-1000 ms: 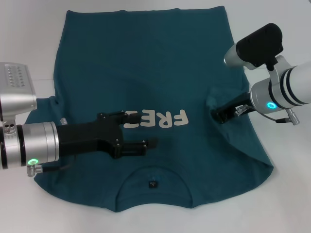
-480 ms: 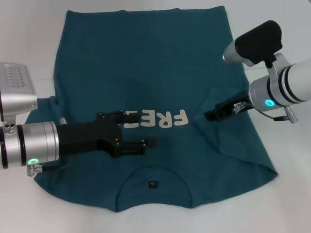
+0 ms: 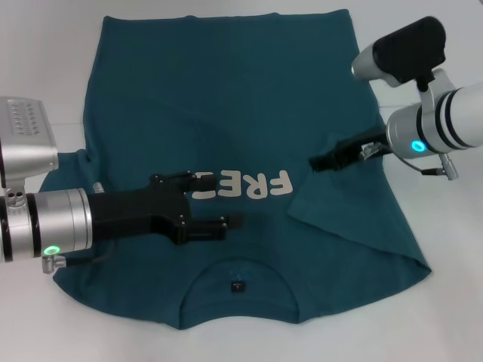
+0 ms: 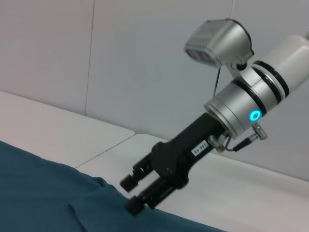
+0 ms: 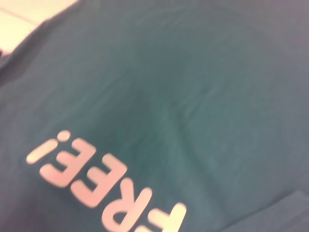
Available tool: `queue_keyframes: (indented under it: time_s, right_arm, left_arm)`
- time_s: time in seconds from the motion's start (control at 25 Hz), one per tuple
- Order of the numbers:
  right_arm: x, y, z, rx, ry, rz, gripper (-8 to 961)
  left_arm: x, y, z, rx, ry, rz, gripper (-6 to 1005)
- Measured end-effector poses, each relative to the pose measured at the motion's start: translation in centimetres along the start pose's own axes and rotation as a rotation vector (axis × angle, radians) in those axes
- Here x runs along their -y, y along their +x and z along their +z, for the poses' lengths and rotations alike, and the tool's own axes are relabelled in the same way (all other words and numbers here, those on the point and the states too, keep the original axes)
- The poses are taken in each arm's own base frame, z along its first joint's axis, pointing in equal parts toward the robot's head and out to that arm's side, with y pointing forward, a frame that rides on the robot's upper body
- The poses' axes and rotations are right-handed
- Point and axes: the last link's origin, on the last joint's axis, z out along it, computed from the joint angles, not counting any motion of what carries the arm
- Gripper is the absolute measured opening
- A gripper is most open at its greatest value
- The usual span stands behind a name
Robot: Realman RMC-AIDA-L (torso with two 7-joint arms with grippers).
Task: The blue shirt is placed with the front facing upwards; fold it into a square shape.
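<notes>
The blue shirt [image 3: 226, 98] lies spread face up on the white table, collar and neck label [image 3: 238, 286] toward me, hem at the far side. Its cream "FREE!" print [image 3: 253, 185] also shows in the lower left of the right wrist view, where the print [image 5: 96, 188] sits on the shirt [image 5: 193, 96]. My right gripper [image 3: 318, 163] is opening to let go of the right sleeve, having laid it over the shirt's body so a folded flap edge [image 3: 302, 219] forms. The left wrist view shows that right gripper [image 4: 131, 195] opening over the shirt [image 4: 38, 193]. My left gripper [image 3: 219, 200] hovers open above the chest, beside the print.
Bare white table [image 3: 453, 302] borders the shirt on the right, and a strip of table [image 3: 45, 98] shows on the left. My left arm's silver body [image 3: 38, 222] covers the shirt's left sleeve. A grey wall [image 4: 120, 58] stands behind the table.
My right gripper has moved inward toward the shirt's middle and slightly up, dragging the right sleeve with it; the folded flap has grown. The left arm has not moved.
</notes>
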Motion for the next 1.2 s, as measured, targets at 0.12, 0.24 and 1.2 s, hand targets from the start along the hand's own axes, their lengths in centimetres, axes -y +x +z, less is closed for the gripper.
queue_keyframes:
  time_s: [0.12, 0.24, 1.2]
  right_arm:
    - [0.3, -0.5, -0.2, 0.034, 0.005, 0.014, 679]
    - [0.9, -1.2, -0.8, 0.079, 0.018, 0.021, 737]
    - [2.1, 5.4, -7.0, 0.659, -0.207, -0.217, 939]
  left_arm:
    - [0.0, 0.0, 0.0, 0.000, -0.001, -0.001, 860]
    - [0.0, 0.1, 0.1, -0.001, -0.003, -0.002, 860]
    - [0.8, 0.4, 0.3, -0.060, 0.074, -0.107, 860]
